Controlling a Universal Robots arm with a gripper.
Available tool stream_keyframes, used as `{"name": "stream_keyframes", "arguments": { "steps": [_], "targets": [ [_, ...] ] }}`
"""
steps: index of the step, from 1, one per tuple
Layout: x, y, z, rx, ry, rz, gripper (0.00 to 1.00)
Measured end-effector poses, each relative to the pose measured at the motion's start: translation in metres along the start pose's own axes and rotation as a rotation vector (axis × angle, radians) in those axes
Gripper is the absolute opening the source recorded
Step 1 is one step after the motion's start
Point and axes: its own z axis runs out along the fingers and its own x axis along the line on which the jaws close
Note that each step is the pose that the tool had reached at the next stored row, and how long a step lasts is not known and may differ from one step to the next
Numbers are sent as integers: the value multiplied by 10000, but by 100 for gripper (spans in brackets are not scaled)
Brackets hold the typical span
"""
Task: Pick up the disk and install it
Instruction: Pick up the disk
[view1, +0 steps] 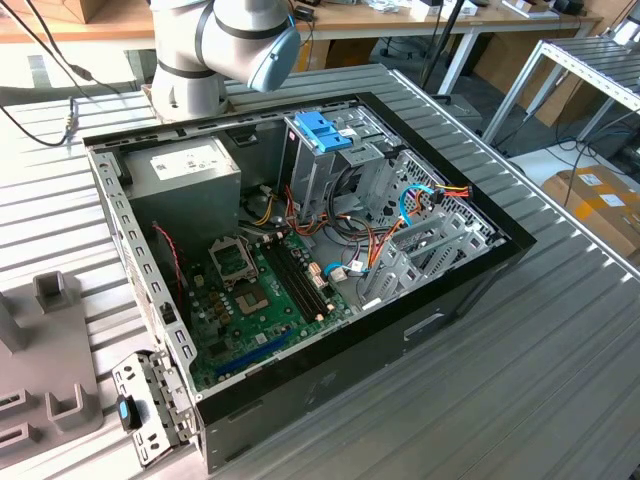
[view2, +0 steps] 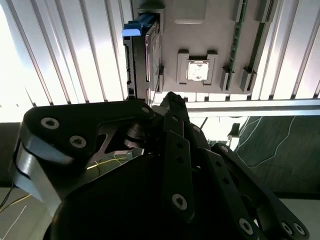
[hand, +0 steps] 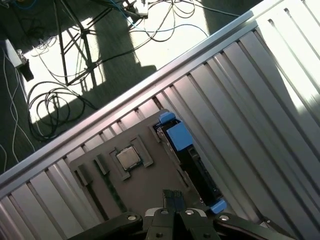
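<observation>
Gripper (view2: 172, 98) fingers pressed together, nothing held. It hangs over the grey holder tray (hand: 142, 182), close to the disk (hand: 190, 162) but clear of it. The disk stands on edge in a slot along the tray's side, with blue rails at both ends, beside a CPU chip (hand: 129, 159). In the exterior view, the arm (view1: 225, 40) sits behind the open computer case (view1: 330, 330).

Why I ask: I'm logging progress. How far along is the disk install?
Done: nothing yet. The disk stands on edge in a slot of the grey holder tray, beside a processor chip, not gripped. In hand: nothing. The gripper is shut and empty, pointed at the tray near the disk. Left: picking up the disk and fitting it into the open computer case.
</observation>
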Motion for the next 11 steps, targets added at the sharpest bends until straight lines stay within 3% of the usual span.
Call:
{"name": "stream_keyframes", "arguments": {
  "steps": [11],
  "targets": [
    [0,0,0,-13,23,-531,11]
  ]
}}
